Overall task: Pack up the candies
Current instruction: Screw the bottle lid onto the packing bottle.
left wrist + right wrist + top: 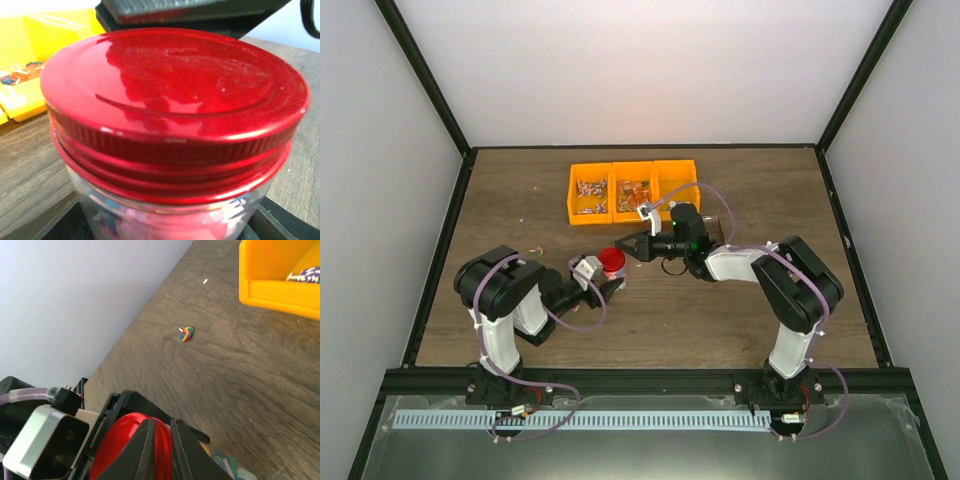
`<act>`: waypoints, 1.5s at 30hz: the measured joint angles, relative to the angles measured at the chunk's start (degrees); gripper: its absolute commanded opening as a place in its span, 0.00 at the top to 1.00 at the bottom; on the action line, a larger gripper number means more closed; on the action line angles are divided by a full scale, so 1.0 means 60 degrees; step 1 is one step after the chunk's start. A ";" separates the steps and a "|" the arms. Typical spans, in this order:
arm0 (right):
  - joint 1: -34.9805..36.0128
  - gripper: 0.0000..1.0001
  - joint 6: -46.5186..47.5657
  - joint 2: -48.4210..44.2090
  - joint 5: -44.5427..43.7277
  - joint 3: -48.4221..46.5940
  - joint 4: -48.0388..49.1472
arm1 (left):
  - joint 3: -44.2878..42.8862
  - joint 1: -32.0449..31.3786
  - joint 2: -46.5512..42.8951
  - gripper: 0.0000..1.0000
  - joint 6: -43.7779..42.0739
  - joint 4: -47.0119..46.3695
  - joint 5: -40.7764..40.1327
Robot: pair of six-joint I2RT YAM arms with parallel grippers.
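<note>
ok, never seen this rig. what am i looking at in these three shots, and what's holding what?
Two small robot arms are bolted at the near edge of a wooden table. The wide picture is from a fixed camera above and behind them; the other two are from cameras on each wrist.

At the back sits an orange tray with three compartments; two visibly hold candies. One stray candy lies on the bare wood.

In the middle, the left gripper has its jaws around a small clear jar, coloured candies showing inside. Its red lid is on; whether it is screwed tight cannot be told.

The right gripper sits at the lid with its jaws nearly closed. It seems to hold nothing.
</note>
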State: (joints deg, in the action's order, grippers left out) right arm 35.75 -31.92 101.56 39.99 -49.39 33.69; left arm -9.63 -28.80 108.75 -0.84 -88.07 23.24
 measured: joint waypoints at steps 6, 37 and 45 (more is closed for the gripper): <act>0.0000 0.96 -0.0080 0.0171 0.0346 0.0062 0.0182 | 0.0011 0.0055 -0.0004 0.36 -0.0015 0.0000 0.0215; 0.0058 0.99 -0.0914 -0.0393 0.0484 0.1949 0.2510 | 0.0047 0.0073 0.0000 0.41 -0.0211 0.0000 0.0663; 0.0882 0.99 -0.1096 -0.0809 0.1333 0.3162 0.2441 | -0.0036 0.0186 0.0000 0.41 0.0040 0.0033 0.0270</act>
State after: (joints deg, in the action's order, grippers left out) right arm 41.04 -38.50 96.71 47.99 -30.41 48.34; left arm -9.85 -27.68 108.75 -0.60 -87.88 24.86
